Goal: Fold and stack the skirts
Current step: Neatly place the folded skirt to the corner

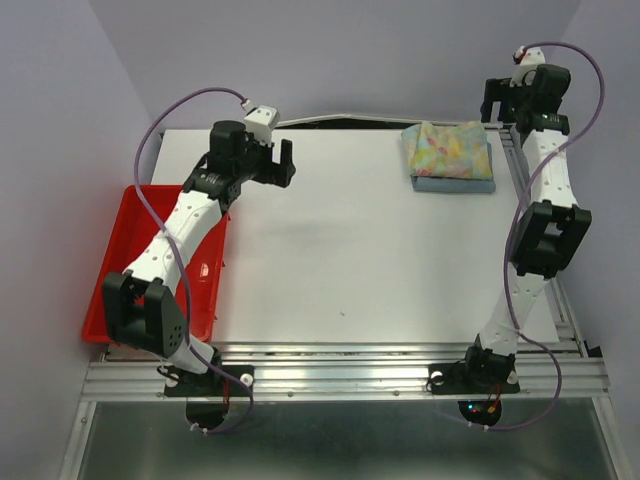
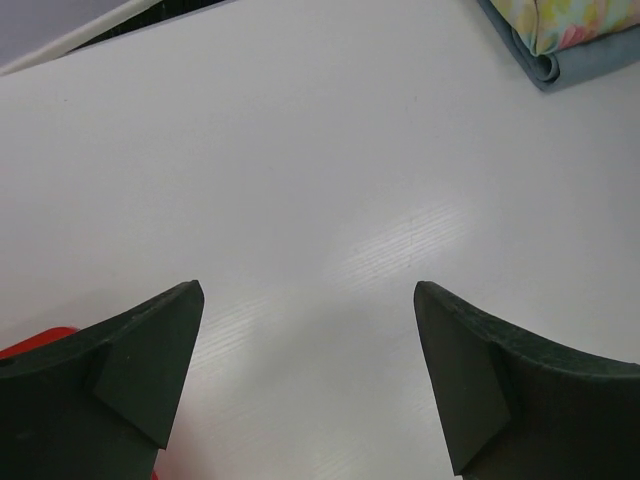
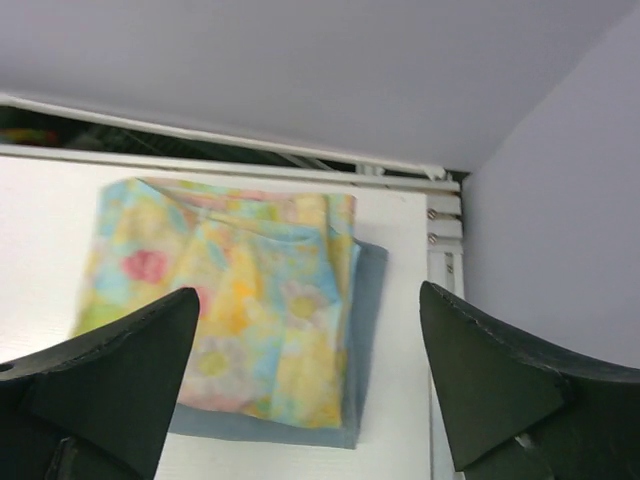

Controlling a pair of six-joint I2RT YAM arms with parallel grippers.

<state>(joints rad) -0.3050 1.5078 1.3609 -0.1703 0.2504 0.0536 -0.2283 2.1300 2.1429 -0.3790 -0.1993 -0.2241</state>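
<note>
Bench (image 1: 350,250) filled mid frame, white, with a red tray (image 1: 118,262) at its left edge under the left arm. The skirts sat as one stack in the upper right of the top view, close to the bench's far right corner. The floral skirt (image 1: 447,148) was folded on top and the denim skirt (image 1: 456,184) lay underneath, showing only as a blue strip along the near and right sides. Task looked about done. Left end effector (image 2: 309,292) was in the upper left, jaws wide apart, holding nothing, well apart from the stack. Right end effector (image 3: 309,295) hovered at the upper right near the stack, not touching, jaws spread, empty. Risks, as judged: the stack lay near the bench edge, so a low retreat of the right arm could snag the floral top layer and drag or unfold it. The floral folds looked uneven and could spring open. The left arm swinging home could clip the tray rim.
</note>
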